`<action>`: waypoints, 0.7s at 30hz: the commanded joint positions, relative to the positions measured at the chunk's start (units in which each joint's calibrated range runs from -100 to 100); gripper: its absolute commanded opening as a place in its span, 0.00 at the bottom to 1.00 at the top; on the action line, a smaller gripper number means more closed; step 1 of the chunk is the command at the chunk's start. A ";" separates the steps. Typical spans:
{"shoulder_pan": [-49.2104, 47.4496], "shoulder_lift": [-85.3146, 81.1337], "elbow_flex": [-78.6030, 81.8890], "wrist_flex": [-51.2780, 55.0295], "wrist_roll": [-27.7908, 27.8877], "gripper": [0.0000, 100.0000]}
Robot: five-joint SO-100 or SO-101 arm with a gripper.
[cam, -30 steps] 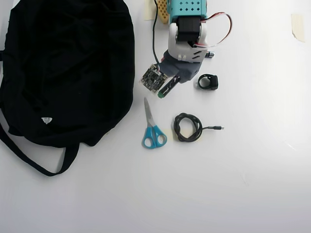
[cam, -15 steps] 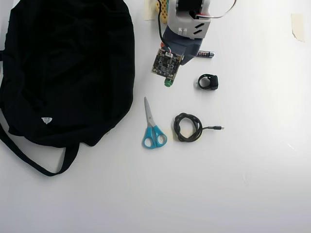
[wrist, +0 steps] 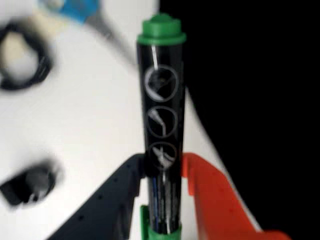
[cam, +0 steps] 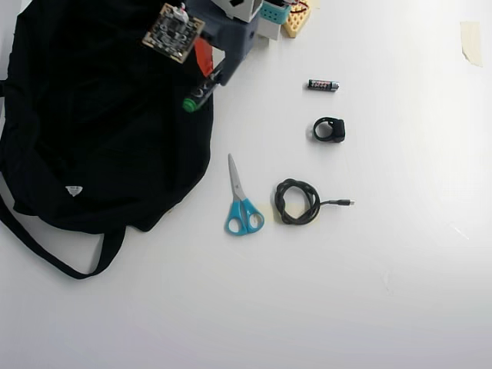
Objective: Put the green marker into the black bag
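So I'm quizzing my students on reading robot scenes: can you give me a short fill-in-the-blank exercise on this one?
1. The pincer is shut on the ____ marker.
2. In the overhead view, the marker's tip hangs at the edge of the black ____.
3. The scissors on the table have ____ handles.
4. The coiled cable lies to the ____ of the scissors in the overhead view.

Missing words: green; bag; blue; right
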 commanded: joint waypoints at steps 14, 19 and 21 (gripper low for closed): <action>31.64 14.65 -10.10 -15.85 -0.96 0.02; 35.16 27.85 -10.10 -21.19 -1.96 0.02; 35.76 29.42 -10.10 -21.88 -2.69 0.03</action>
